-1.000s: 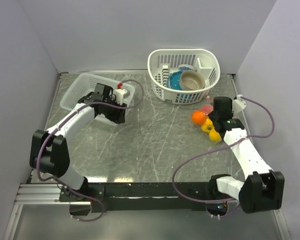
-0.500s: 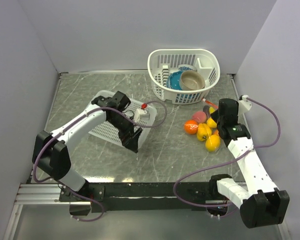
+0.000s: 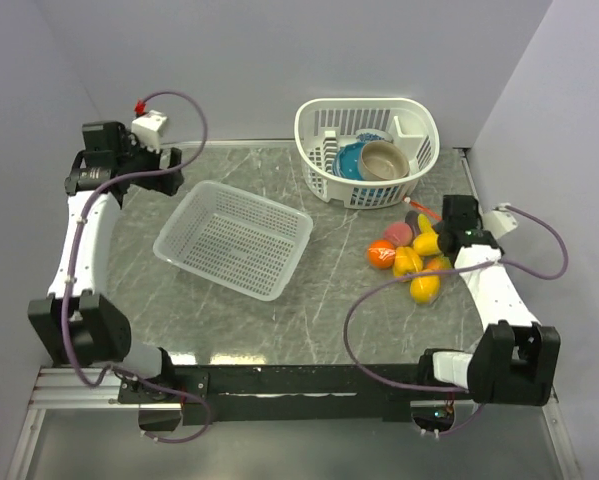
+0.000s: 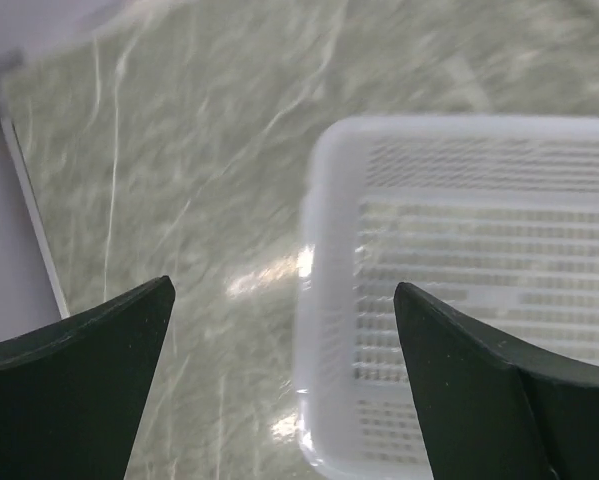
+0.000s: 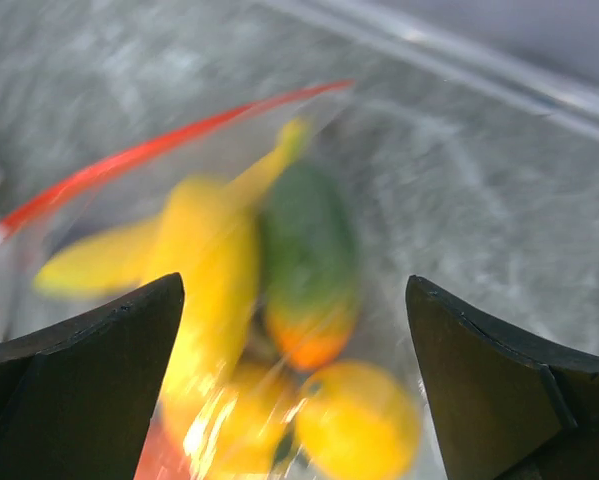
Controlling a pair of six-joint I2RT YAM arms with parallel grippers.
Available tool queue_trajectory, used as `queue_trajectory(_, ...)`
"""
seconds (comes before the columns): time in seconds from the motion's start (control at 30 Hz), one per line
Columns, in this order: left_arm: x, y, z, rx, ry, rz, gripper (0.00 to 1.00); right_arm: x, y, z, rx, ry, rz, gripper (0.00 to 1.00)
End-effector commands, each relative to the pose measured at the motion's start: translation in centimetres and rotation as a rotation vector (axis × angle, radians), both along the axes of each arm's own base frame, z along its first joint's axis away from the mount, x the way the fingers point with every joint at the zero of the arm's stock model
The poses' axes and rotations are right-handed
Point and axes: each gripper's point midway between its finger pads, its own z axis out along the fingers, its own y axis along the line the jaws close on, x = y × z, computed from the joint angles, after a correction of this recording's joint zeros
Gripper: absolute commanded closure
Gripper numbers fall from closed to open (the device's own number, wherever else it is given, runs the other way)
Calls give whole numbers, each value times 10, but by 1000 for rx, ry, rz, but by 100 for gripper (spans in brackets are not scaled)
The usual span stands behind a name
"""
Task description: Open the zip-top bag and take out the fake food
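You were at the start of the opening step. The bag (image 5: 139, 152) lay on the right side of the table (image 3: 329, 300), with the toy food (image 3: 407, 262) inside it. Its red zipper strip (image 5: 229, 118) looked shut, though that view was blurred. Your right gripper (image 5: 294, 283) hung just above the bag with its jaws wide and nothing in them. A banana (image 5: 204, 270) and a green piece (image 5: 304, 240) showed between the fingers. Your left gripper (image 4: 284, 290) was also wide and empty, raised at the far left corner, well apart from the bag.

I judged the next move needed a grip on each side of the bag's mouth, so the left arm had to come across. The flat basket (image 3: 234, 240) lay between it and the bag. The round basket (image 3: 324, 170), holding a blue bowl (image 3: 347, 160) and a tan bowl (image 3: 384, 160), stood just behind the bag and left little room there.
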Motion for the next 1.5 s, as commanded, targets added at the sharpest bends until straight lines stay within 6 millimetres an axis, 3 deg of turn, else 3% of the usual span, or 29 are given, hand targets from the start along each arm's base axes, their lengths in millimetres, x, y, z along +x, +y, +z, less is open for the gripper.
queue_trajectory(0.0, 19, 50, -78, 6, 150, 138, 1, -19, -46, 5, -18, 10, -184, 0)
queue_trajectory(0.07, 18, 45, -97, -41, 213, 106, 1, -27, -58, -12, 28, 5, -209, 0)
queue_trajectory(0.13, 18, 33, -102, -96, 228, 64, 1, -29, -61, -27, 66, -11, -201, 0)
queue_trajectory(0.27, 26, 25, -113, -136, 239, 33, 1, -11, -53, -62, 225, -14, -117, 0)
queue_trajectory(0.43, 30, 23, -147, -145, 307, 13, 1, 19, -48, -76, 296, -16, -34, 0)
queue_trajectory(0.57, 23, 10, -173, -130, 355, -19, 2, 29, -45, -89, 334, -23, -29, 0)
queue_trajectory(0.7, 8, -16, -198, -88, 412, -78, 2, 45, -33, -84, 389, -125, 20, 0)
queue_trajectory(0.8, -6, -35, -215, -49, 447, -124, 3, 53, -23, -69, 405, -250, 71, 8)
queue_trajectory(0.9, -18, -48, -222, -40, 471, -155, 3, 56, -11, -48, 418, -367, 131, 8)
queue_trajectory(0.93, -24, -60, -224, -33, 482, -185, 3, 57, -7, -37, 415, -409, 156, 7)
queue_trajectory(1.0, -29, -72, -224, -29, 493, -212, 3, 58, -5, -34, 416, -438, 167, 5)
queue_trajectory(1.33, -69, -112, -217, -59, 541, -345, 5, 68, -8, -59, 462, -351, 154, 6)
queue_trajectory(1.47, -91, -137, -214, -80, 572, -431, 5, 71, -10, -65, 467, -341, 147, 12)
